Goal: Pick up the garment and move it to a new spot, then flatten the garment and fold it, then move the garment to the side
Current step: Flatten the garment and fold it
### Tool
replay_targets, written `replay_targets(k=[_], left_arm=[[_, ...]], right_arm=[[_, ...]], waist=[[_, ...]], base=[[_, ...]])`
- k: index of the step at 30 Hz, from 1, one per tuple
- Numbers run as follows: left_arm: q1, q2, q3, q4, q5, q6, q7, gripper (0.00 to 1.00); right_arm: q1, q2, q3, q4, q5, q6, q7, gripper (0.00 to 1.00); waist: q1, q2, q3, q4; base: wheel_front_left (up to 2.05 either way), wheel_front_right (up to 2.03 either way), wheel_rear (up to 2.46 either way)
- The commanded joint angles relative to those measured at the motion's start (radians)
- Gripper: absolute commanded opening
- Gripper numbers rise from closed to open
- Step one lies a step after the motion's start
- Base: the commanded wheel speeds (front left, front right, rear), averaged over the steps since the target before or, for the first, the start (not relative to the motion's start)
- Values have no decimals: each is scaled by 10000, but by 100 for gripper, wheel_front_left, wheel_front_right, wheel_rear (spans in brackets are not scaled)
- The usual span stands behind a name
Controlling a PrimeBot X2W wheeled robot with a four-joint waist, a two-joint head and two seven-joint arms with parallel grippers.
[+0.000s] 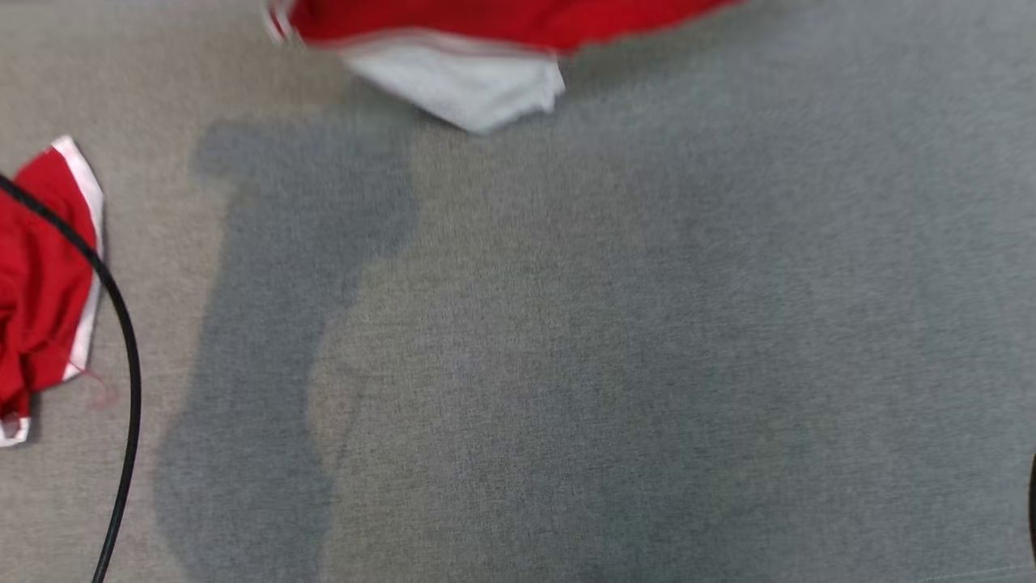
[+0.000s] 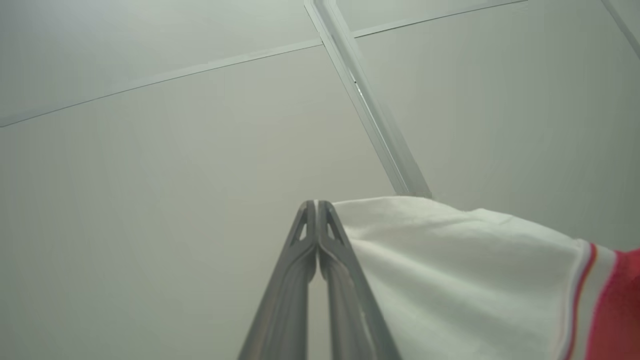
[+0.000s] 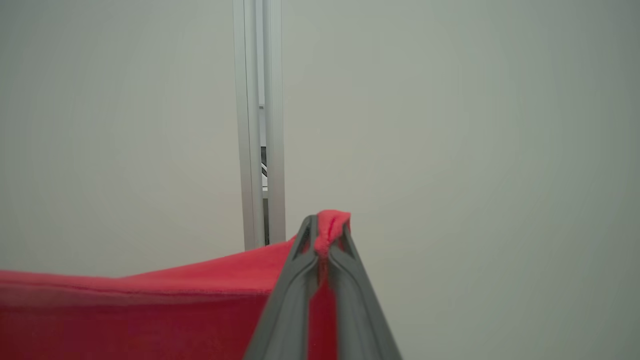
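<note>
garment: likely light, limp, drapes | left tool pinched on white hem | right tool pinched on red edge | hold corners

Shows soft matt cloth in the garment, coarse matt weave on the grey surface, gloss on the black cable at left.

The left gripper has two long, matte grey fingers that narrow to rounded tips, each with a small triangular cut-out just below the tip. The right gripper has the same grey tapered fingers and triangular openings. In the head view, a thin black cable runs in a smooth curve.
</note>
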Motion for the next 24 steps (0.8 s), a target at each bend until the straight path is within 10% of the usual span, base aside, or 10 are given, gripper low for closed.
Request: replay_targets(k=[1,10,24], left_arm=[[-300,-83,118,69,81,187,-69,0],[-1185,-370,1008,-2836,1072,1000,-108,0],[1525,-476,515,-3226,1540,-80,-110,0]], right_arm=[[-194,34,-210,104,-126,-3,-138,0],[-258,920,-3078,-1837,-1670,-1,-238,0],[2141,1465,-3148,-916,-2209,-3,-235,0]], waist=[[0,0,1062,101],[0,0,2434,236],[0,0,2595,422]], base=[[0,0,0],[0,0,0],[0,0,0]])
